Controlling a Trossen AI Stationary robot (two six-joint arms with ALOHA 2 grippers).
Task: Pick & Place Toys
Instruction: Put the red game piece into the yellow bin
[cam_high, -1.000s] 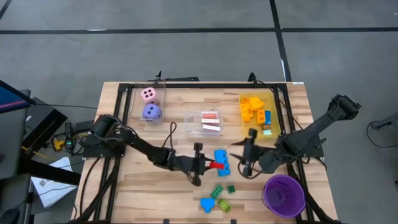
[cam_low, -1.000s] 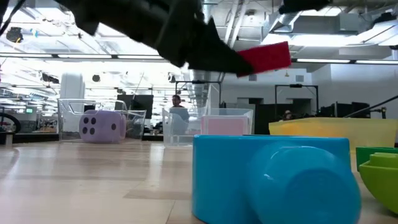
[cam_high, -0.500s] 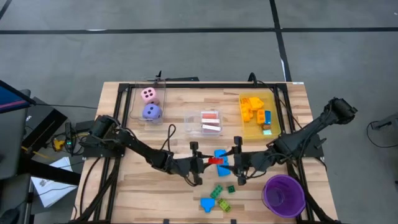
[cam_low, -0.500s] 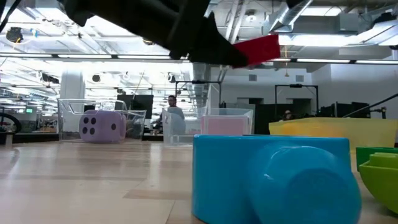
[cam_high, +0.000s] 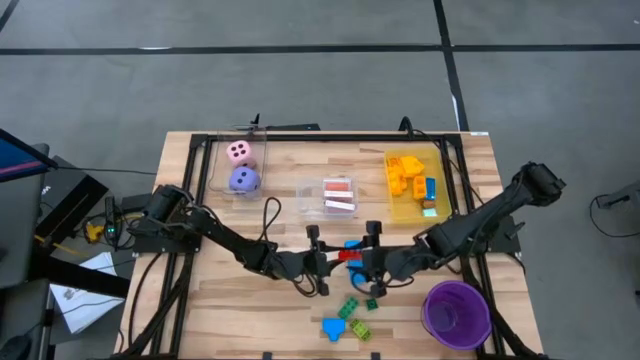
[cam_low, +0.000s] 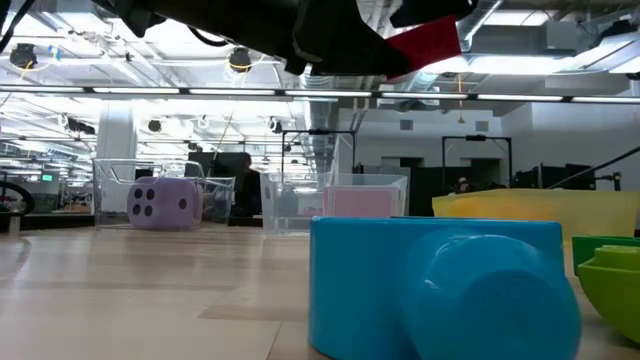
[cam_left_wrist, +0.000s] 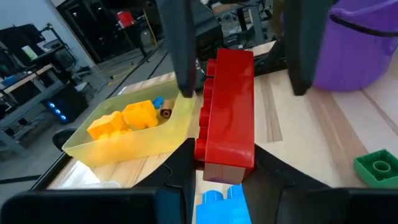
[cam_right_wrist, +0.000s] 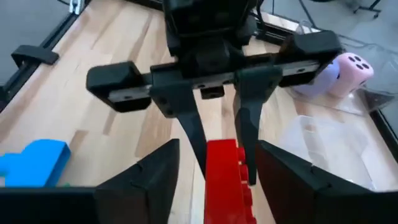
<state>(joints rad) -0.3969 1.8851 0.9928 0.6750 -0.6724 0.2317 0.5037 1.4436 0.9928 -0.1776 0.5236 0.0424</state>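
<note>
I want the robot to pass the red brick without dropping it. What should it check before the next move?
1. Left end effector grips brick: ok.
2. Right end effector is open: ok.
3. Its fingers sit on either side of the brick: ok.
4. Those fingers touch the brick: cannot tell.
5. Brick is up off the table: ok.

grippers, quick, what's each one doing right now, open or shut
Left gripper: shut on the red brick, held above the table.
Right gripper: open, fingers on either side of the same red brick, not closed on it yet.
</note>
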